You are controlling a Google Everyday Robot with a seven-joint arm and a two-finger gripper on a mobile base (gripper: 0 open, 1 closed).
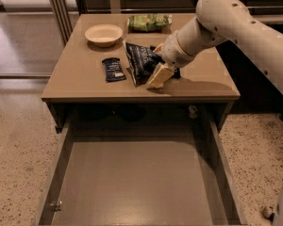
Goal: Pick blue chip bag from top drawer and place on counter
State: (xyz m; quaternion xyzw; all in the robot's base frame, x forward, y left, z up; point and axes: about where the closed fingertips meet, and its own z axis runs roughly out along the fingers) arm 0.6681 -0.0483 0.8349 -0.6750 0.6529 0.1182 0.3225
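Arm reaches in from the right over the desk [80, 81], w/ the gripper [154, 65] low over the desk's middle-right, near the front edge. Fingers [159, 75] are open at the blue chip bag [137, 60]: one pale finger in front of the bag's right part, the other just showing behind it. Bag sits tilted on the desk surface, lettering facing me, lower corner touching the top. Just left of it lies a small flat dark-blue packet [113, 69], apart from the bag. Toward the back I see a beige bowl [104, 34] & a green bag [148, 22]. Top drawer [132, 182] is pulled fully open below the desk, grey bottom showing.
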